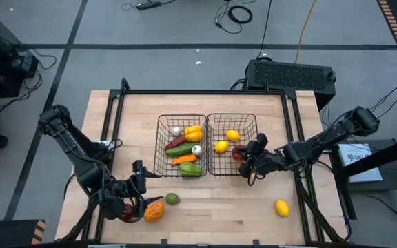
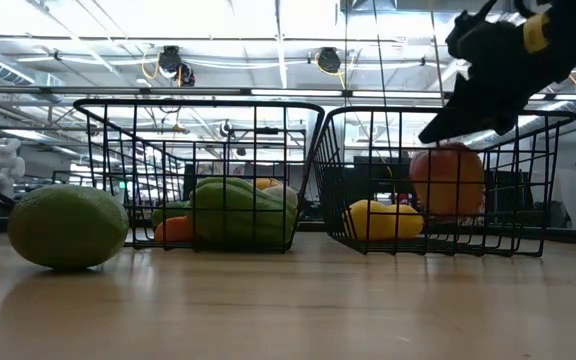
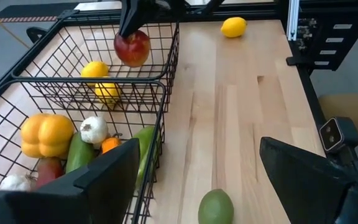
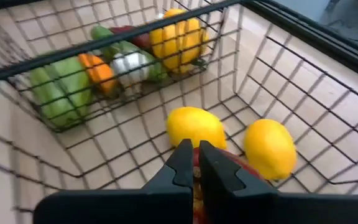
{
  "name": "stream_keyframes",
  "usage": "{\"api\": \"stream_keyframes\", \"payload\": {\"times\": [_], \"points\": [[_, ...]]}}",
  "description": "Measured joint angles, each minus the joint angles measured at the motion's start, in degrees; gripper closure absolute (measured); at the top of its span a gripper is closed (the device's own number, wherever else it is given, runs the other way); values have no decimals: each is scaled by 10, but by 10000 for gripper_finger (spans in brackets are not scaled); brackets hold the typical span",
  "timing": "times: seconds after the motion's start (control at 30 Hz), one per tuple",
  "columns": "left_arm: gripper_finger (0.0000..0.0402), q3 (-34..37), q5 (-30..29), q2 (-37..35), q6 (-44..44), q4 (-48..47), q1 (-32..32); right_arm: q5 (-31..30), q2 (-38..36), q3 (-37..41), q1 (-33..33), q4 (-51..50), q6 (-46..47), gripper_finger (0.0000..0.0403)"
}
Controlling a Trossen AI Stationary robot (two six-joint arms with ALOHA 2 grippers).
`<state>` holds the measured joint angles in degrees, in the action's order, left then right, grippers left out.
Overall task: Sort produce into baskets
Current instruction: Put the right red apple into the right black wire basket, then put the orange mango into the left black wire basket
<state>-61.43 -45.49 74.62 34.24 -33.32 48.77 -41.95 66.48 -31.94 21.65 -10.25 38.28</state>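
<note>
Two black wire baskets stand side by side mid-table. The left basket point(image 1: 161, 145) holds peppers, a cucumber and garlic. The right basket point(image 1: 212, 124) holds two yellow lemons point(image 4: 196, 126). My right gripper point(image 1: 248, 160) is shut on a red apple point(image 3: 132, 48) over that basket's near right corner; the apple also shows in the low view point(image 2: 446, 178). My left gripper point(image 1: 143, 187) is open and empty near the table's near left. A round green fruit point(image 1: 173, 199) and an orange pepper point(image 1: 154, 211) lie on the table just beyond its fingers. My right gripper holds the apple by its top point(image 3: 131, 34), coming from above and slanting down. The fingers point(image 4: 182, 163) stand almost closed together and hide the exact part they pinch. The apple hangs below them inside the basket, clear of its floor point(image 2: 446, 178).
A loose lemon point(image 1: 282, 207) lies on the table near the near right edge. Something red point(image 1: 126, 215) shows under my left arm by the orange pepper. Black frame rails point(image 1: 116, 117) run along the table's sides. Bare wood lies between the baskets and the near edge.
</note>
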Motion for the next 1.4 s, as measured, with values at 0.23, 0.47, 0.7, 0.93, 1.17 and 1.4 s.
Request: {"api": "stream_keyframes", "payload": {"times": [0.23, 0.47, 0.7, 0.93, 1.17, 1.4], "points": [[66, 0, -12, 0, 1, 1, 0, 0, 0, 0, -25, -12, -11, 399], [66, 0, -13, 9, 15, 0, 0, 2, 0, 0, -41, -23, -13, 399], [65, 0, -13, 40, 17, -1, 0, 3, 0, 0, -45, -34, -11, 389], [65, 0, -13, 43, 32, 5, -1, -3, 0, 0, -45, -32, -22, 317], [65, 0, 37, 43, 79, -5, -1, -3, -33, -12, -33, 20, -88, 273], [65, 0, 164, 43, 187, -28, 7, 1, -78, -51, 5, 28, -153, 268]]}}
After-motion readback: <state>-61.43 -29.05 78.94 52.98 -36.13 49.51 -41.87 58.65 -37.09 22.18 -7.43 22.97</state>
